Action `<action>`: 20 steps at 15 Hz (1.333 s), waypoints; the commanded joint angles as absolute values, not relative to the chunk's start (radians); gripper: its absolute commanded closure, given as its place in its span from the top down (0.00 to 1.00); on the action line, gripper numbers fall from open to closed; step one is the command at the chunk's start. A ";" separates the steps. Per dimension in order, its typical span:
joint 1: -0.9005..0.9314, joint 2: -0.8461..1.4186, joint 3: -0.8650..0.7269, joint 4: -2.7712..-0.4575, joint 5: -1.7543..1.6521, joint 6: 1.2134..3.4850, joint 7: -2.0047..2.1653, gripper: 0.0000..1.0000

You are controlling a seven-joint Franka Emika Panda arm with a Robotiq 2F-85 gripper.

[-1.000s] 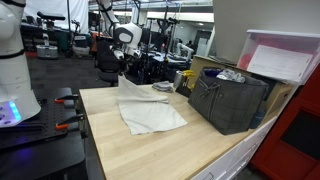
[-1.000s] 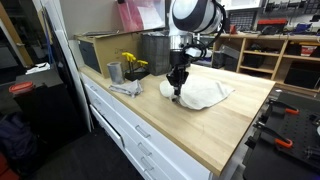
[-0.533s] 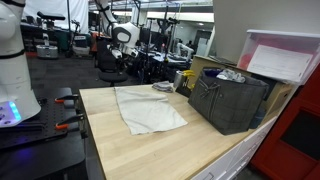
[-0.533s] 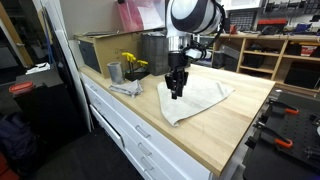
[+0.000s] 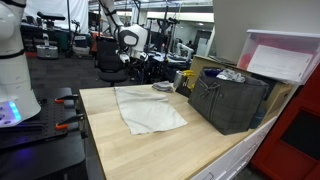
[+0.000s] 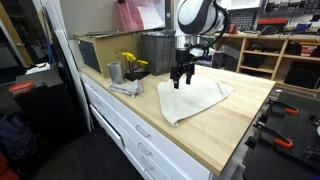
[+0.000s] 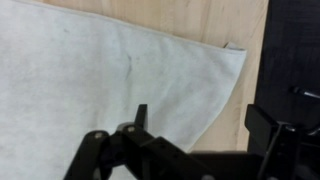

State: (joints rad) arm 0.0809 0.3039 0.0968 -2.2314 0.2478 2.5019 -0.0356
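A white cloth (image 5: 150,110) (image 6: 195,98) lies spread flat on the wooden table (image 5: 190,150) (image 6: 220,135). My gripper (image 6: 181,78) (image 5: 127,66) hangs a little above the cloth's corner nearest the table's edge. In the wrist view the gripper (image 7: 200,120) is open, its two black fingertips (image 7: 141,115) wide apart with nothing between them. Below them I see the cloth (image 7: 110,75) and its corner (image 7: 232,48) on bare wood. The cloth touches neither finger.
A dark fabric basket (image 5: 230,100) (image 6: 150,50) stands on the table beside the cloth, and a white bin (image 5: 285,55) sits behind it. A metal cup, yellow-handled tools (image 6: 118,70) and a crumpled grey rag (image 6: 126,89) lie near the basket. Clamps (image 6: 285,140) sit beside the table's end.
The gripper was shut on the cloth's lifted corner. It has drawn the corner out, opened and let it go; the cloth now lies flat and the gripper has moved sideways.
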 commanded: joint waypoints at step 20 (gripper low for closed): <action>0.051 0.662 -0.250 -1.949 0.157 2.572 0.577 0.36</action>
State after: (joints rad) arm 0.0474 0.6136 -0.2144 -1.9984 0.1620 2.5882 0.4640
